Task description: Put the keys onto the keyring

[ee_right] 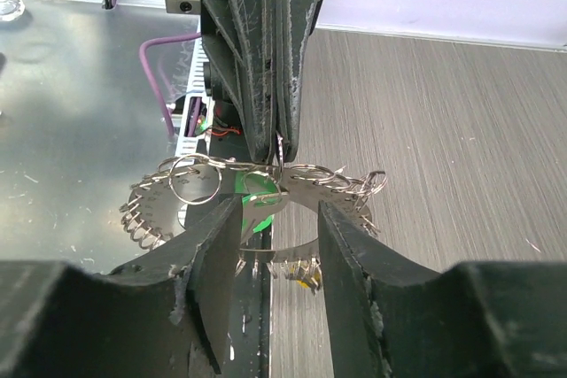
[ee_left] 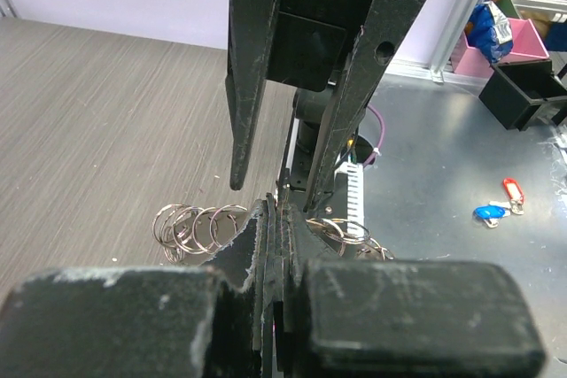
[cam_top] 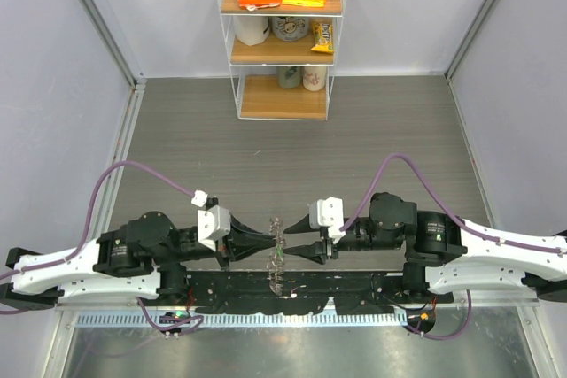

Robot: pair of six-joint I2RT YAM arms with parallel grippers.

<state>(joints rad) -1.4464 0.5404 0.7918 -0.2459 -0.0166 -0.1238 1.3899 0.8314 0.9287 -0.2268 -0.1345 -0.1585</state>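
**Grippers nose to nose at the keyring**

Both arms meet tip to tip at the near edge of the table (cam_top: 310, 157), about midway across.

Left gripper (ee_right: 277, 143): fingers pressed together, pinching the rim of the keyring (ee_right: 155, 205). The ring is held up between the two tools (a toothed silvery wreath with small split rings fanning off it).

Right gripper (ee_right: 279, 210): jaws stand apart, straddling the ring's rim just beside the left tool's pinch.

Green key (ee_right: 257, 194): its head sits in that gap, against the ring. Neither pad visibly presses it. Cannot tell whether it is threaded onto the ring.
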